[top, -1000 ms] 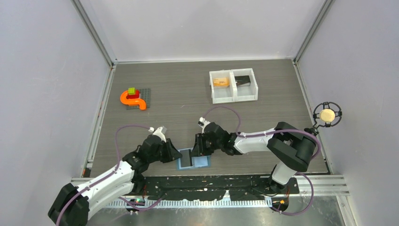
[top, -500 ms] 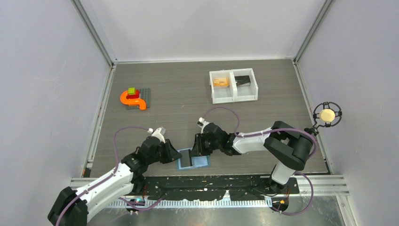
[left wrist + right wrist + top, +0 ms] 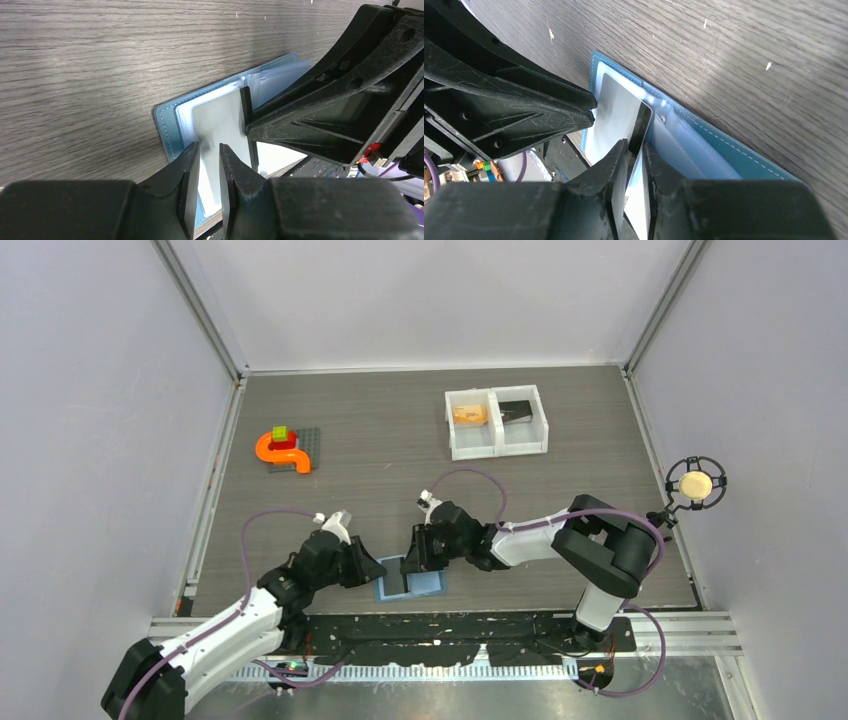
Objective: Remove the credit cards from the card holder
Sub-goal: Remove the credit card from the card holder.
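Note:
The light-blue card holder (image 3: 428, 584) lies open near the table's front edge; it also shows in the left wrist view (image 3: 167, 130) and the right wrist view (image 3: 744, 155). A card (image 3: 397, 577), dark from above and grey-silver up close (image 3: 220, 125) (image 3: 616, 115), sticks out of its left half. My right gripper (image 3: 413, 558) (image 3: 636, 160) is shut on that card's edge. My left gripper (image 3: 374, 571) (image 3: 210, 170) is closed narrowly on the holder's left flap. An orange-yellow card (image 3: 468, 414) and a dark card (image 3: 515, 410) lie in the white tray.
The white two-compartment tray (image 3: 497, 450) stands at the back right. An orange curved toy (image 3: 280, 450) on a grey plate sits at the back left. The metal front rail runs just below the holder. The two grippers nearly touch each other.
My right gripper has edged slightly left over the holder. The left arm has barely shifted. The holder stays in place.

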Controlling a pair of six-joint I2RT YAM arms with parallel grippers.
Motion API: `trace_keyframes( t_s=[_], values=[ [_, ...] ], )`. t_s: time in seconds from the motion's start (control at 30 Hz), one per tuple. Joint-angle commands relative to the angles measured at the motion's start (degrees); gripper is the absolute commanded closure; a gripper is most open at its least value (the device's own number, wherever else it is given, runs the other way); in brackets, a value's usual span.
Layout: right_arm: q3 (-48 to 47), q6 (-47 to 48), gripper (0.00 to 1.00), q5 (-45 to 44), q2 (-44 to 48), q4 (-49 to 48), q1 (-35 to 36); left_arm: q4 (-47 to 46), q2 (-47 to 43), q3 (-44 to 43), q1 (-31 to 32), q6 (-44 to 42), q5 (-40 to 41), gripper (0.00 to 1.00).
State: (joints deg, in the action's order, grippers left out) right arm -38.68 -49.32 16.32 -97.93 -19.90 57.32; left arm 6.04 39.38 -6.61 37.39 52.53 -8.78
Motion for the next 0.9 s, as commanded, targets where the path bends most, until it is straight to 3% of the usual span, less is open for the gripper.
trace_keyframes(
  t_s=[0.0, 0.07, 0.13, 0.73, 0.87],
  values=[
    [-0.56, -0.74, 0.80, 0.99, -1.15, -3.01, 0.42, 1.77, -0.13, 0.90, -0.19, 0.10, 0.51, 0.76],
    [-0.03, -0.79, 0.91, 1.26, -0.83, -4.01, 0.35, 1.93, -0.25, 0.98, -0.21, 0.18, 0.51, 0.76],
    [0.55, -0.80, 0.94, 1.35, 0.02, -4.64, 0.22, 2.30, -0.36, 1.01, -0.15, 0.33, 0.74, 0.76],
    [7.03, -0.14, 0.95, 4.31, 11.19, -4.74, -5.68, 2.48, 6.65, -1.69, -0.24, 0.10, 0.81, 0.74],
    [6.51, 3.90, 0.95, 3.00, 15.87, -1.30, -6.15, 3.47, 6.45, -3.99, -0.20, -0.56, -0.90, 0.71]
  ],
)
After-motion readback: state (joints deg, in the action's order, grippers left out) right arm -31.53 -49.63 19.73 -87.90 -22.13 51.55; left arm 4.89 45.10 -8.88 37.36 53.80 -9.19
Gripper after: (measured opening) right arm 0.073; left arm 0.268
